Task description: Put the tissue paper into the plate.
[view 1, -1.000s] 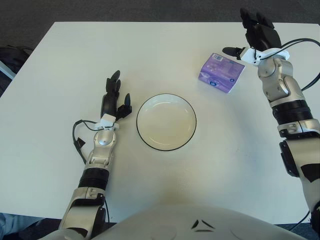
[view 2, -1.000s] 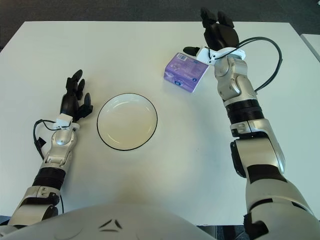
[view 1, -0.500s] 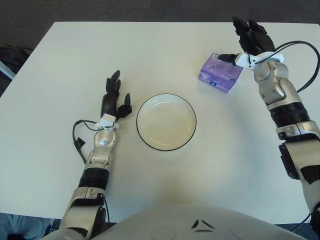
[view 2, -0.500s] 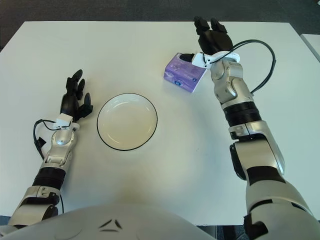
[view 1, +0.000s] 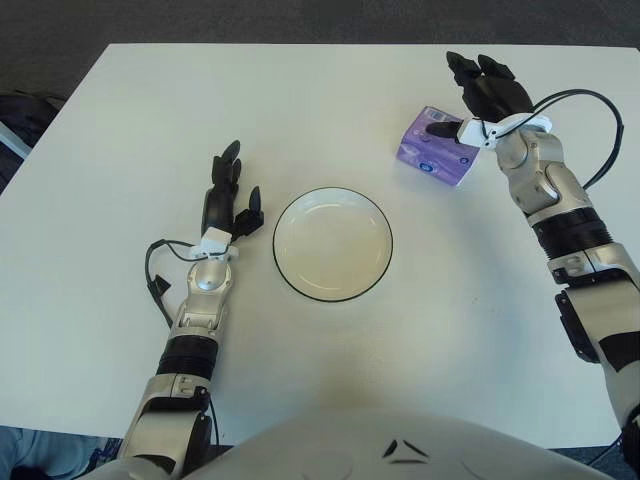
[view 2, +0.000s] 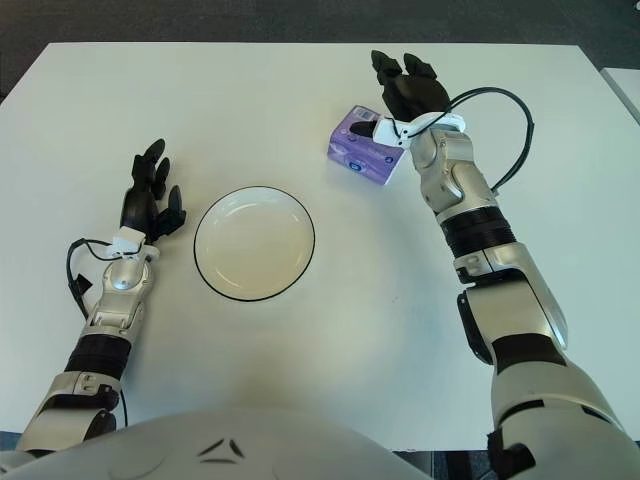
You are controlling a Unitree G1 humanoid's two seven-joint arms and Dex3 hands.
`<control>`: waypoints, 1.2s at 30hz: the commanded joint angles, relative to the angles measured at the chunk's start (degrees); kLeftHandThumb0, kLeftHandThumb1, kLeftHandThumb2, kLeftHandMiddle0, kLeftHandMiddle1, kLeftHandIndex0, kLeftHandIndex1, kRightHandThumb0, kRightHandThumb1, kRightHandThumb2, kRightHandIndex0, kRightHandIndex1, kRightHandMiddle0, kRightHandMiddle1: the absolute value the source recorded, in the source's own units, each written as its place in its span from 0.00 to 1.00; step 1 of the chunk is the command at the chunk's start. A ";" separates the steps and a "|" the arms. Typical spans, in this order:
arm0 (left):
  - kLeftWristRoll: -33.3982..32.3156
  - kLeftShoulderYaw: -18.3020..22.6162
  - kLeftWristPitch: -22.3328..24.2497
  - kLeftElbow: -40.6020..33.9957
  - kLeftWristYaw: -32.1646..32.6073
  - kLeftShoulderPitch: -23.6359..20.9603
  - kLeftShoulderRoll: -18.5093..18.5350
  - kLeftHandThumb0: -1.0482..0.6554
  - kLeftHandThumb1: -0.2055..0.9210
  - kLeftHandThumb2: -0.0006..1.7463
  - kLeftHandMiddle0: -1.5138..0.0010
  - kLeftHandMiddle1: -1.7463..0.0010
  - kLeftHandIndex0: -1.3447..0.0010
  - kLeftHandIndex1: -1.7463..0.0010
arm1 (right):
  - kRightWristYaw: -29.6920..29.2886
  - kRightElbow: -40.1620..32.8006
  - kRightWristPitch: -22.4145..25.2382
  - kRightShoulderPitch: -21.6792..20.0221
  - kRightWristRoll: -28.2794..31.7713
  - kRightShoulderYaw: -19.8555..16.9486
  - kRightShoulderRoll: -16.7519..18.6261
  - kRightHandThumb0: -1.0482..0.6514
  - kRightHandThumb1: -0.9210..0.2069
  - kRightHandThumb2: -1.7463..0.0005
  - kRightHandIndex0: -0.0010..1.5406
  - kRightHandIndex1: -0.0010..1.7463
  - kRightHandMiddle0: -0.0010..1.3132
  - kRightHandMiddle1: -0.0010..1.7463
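Purple plastic wrapping is marking out the tissue paper pack (view 1: 442, 146), which is lying on the table in the upper right of the left eye view, well apart from the plate (view 1: 333, 243) at the frame's centre. The right hand (view 1: 478, 98) is now reaching over the pack's far right edge, its fingers spread and its thumb lying across the top of the pack; a second ago its thumb was already at the pack's upper right corner, so it has been sliding leftward further over it. That suggests the grasp is just beginning, with nothing lifted yet. The left hand (view 1: 228, 196) is showing just left of the plate, fingers loosely extended and holding nothing, exactly where it was before.

In the right eye view the same pack (view 2: 365, 146) is sitting upper centre, up and to the right of the empty plate (view 2: 254, 243). The right hand (view 2: 404, 95) is covering the pack's upper right corner with fingers still unclosed, and the cable looping off its wrist is arching to the right. The left hand (view 2: 148, 196) is idling at the left of the frame.

The table (view 2: 300, 90) is a plain off-white sheet, smooth and matte, and beyond its far edge a dark grey floor is running along the top of the frame
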 commanded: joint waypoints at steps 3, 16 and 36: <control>0.75 -2.23 -1.36 11.27 1.39 8.57 -4.72 0.23 1.00 0.44 0.81 1.00 1.00 0.68 | 0.26 1.24 0.11 0.46 -1.93 1.34 0.54 0.00 0.00 0.77 0.00 0.00 0.00 0.00; 1.32 -2.45 -0.74 11.21 1.88 8.80 -4.47 0.22 1.00 0.45 0.80 1.00 1.00 0.69 | 0.20 2.16 0.57 0.81 -3.34 3.17 0.93 0.00 0.00 0.78 0.00 0.00 0.00 0.00; 0.70 -2.56 -1.38 10.59 1.35 9.55 -4.44 0.22 1.00 0.45 0.81 1.00 1.00 0.70 | 0.15 1.47 1.27 1.59 -5.19 4.65 0.40 0.00 0.00 0.79 0.00 0.00 0.00 0.00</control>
